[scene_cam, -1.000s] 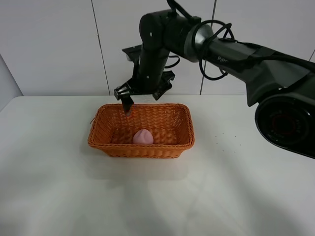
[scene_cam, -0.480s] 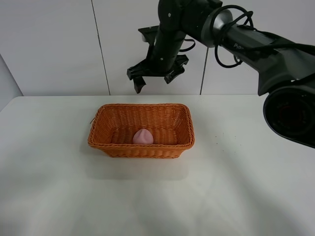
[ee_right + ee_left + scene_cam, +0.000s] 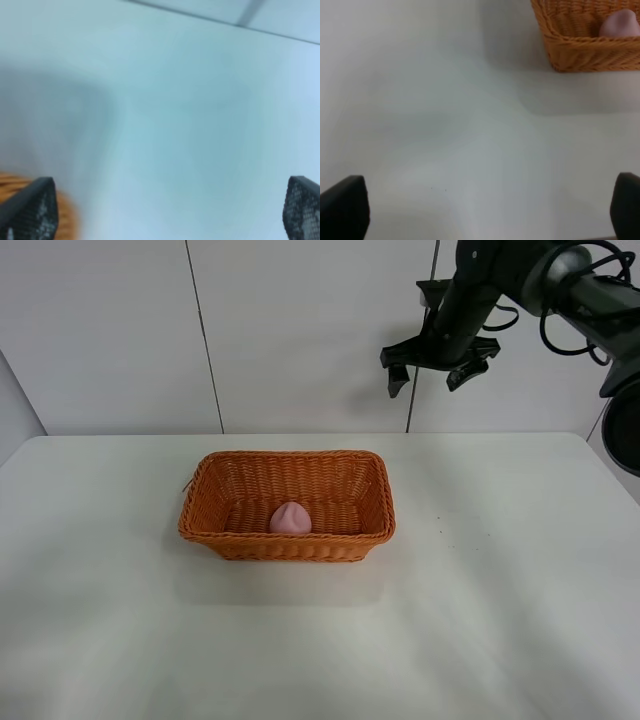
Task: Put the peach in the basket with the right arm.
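Note:
The pink peach [image 3: 290, 518] lies inside the orange wicker basket [image 3: 290, 546], near its front wall, at the middle of the table. My right arm is raised high at the upper right, and its gripper [image 3: 424, 387] hangs open and empty in front of the wall, well away from the basket. The right wrist view is blurred and shows the open right gripper [image 3: 165, 210] over the white table, with a corner of the basket [image 3: 67, 217]. In the left wrist view the left gripper [image 3: 484, 210] is open over bare table, with the basket [image 3: 580, 50] and peach [image 3: 620, 24] at a distance.
The white table [image 3: 500, 620] spreads around the basket. A white panelled wall [image 3: 110, 330] stands behind it. The left arm does not show in the exterior high view.
My right arm has risen from just above the basket's back left rim and swung up and to the right, gripper open and empty. The peach and basket have not moved.

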